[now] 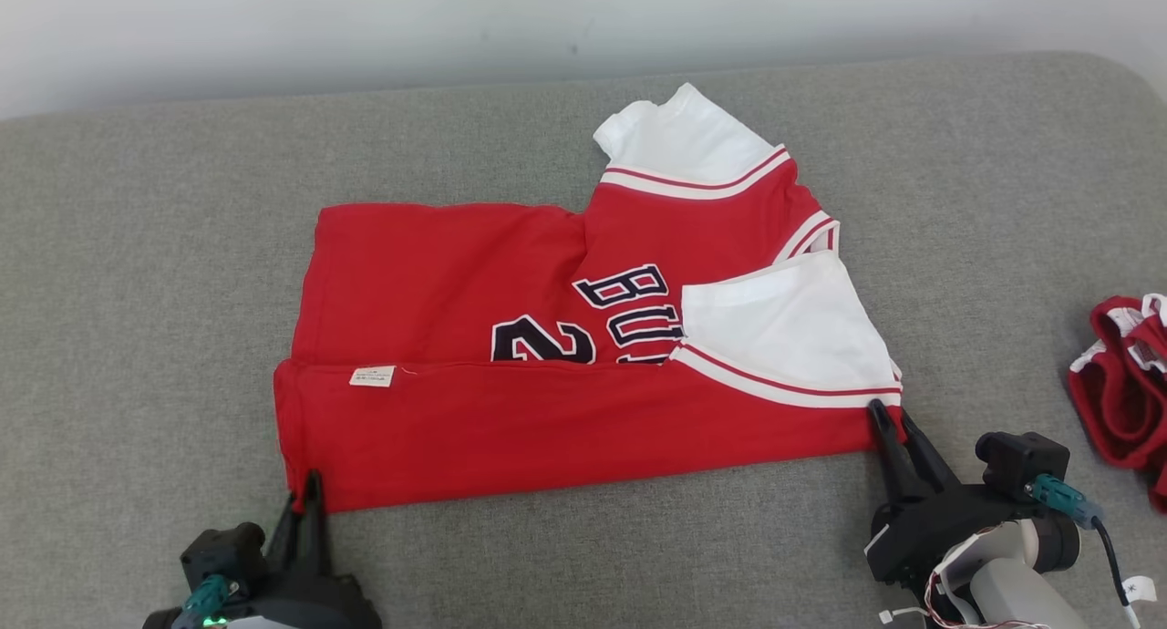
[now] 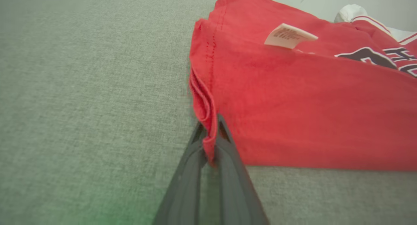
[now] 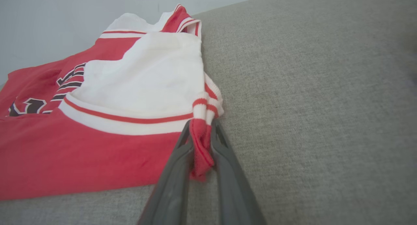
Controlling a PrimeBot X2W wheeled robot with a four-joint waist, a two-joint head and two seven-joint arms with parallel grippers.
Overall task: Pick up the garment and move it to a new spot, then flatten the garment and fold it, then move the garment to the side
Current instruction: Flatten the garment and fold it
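My left tool (image 1: 304, 489) and right tool (image 1: 889, 417) each pinch a near corner of the shirt (image 1: 547, 428), which lies half-folded on the grey cushion (image 1: 137, 292). I would lift both corners level and carry them over together, edge taut.

The red jersey (image 1: 547, 428) with white sleeves (image 1: 784, 328) and dark lettering lies flat on the grey fabric surface (image 1: 137, 246), its hem to the left and its neck to the right. The near long side is folded over the front and covers part of the lettering. A small white label (image 1: 372, 376) shows on this fold.
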